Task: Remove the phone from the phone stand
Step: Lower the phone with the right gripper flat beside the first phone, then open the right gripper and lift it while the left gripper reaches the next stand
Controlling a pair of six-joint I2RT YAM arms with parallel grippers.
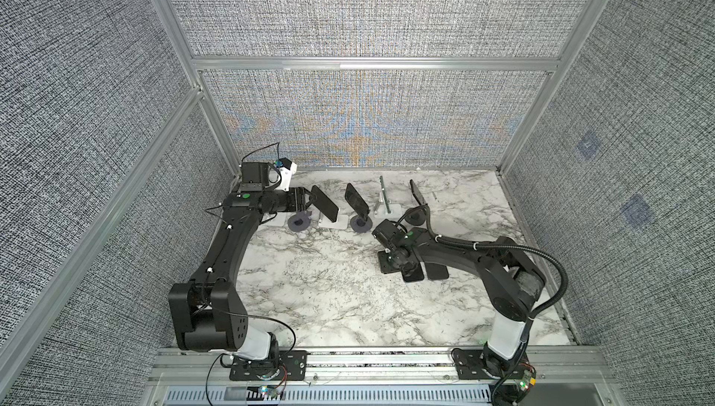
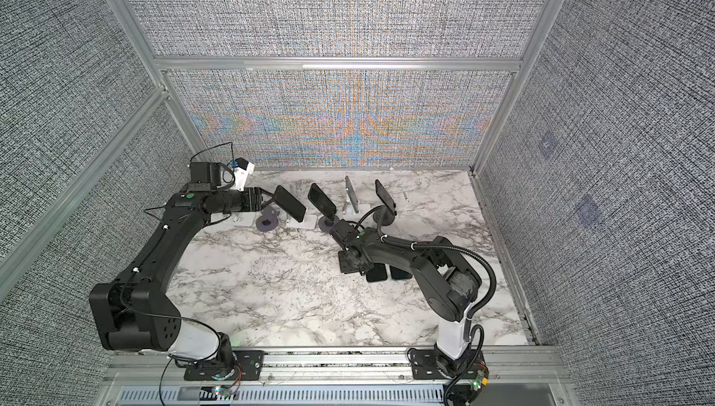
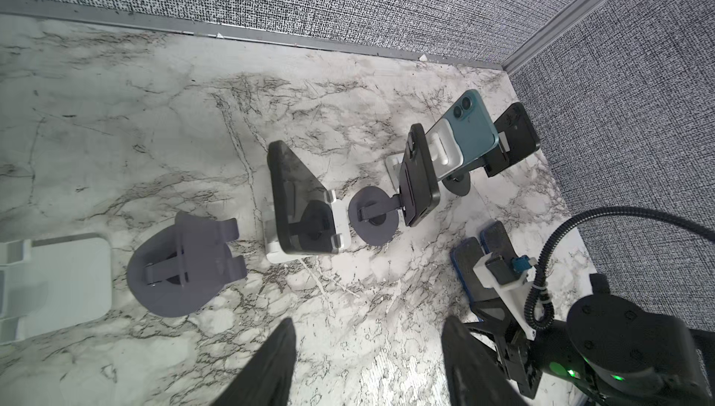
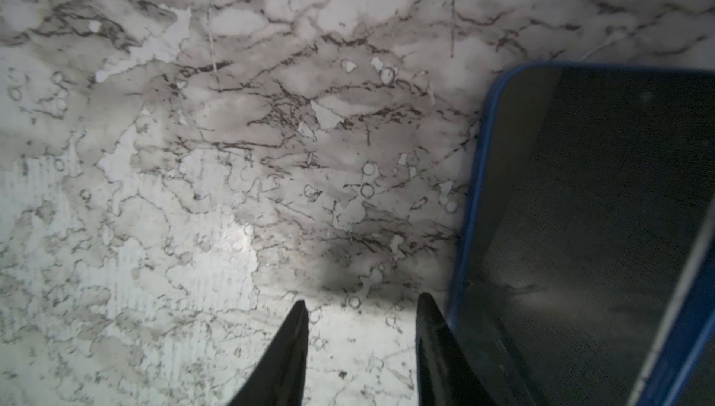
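Several dark phones lean on stands in a row at the back of the marble table. The leftmost phone point(image 1: 324, 203) point(image 3: 298, 199) rests on a white phone stand point(image 1: 333, 225) point(image 3: 340, 210). My left gripper point(image 1: 308, 201) point(image 3: 367, 326) hovers, slanting down, just left of this phone's raised end, open, with only table between its fingers. Further right are a phone point(image 1: 356, 201) on a round dark stand point(image 1: 361, 227), a teal phone point(image 3: 470, 129) and a black phone point(image 1: 418, 193). My right gripper point(image 4: 361, 303) points down at the table, open and empty, beside a flat blue-cased phone point(image 4: 580, 230) point(image 1: 412, 273).
An empty dark stand point(image 3: 185, 264) and an empty white stand point(image 3: 54, 284) sit at the left end of the row. A second flat phone point(image 1: 437, 270) lies under the right arm. Fabric walls close in the back and both sides.
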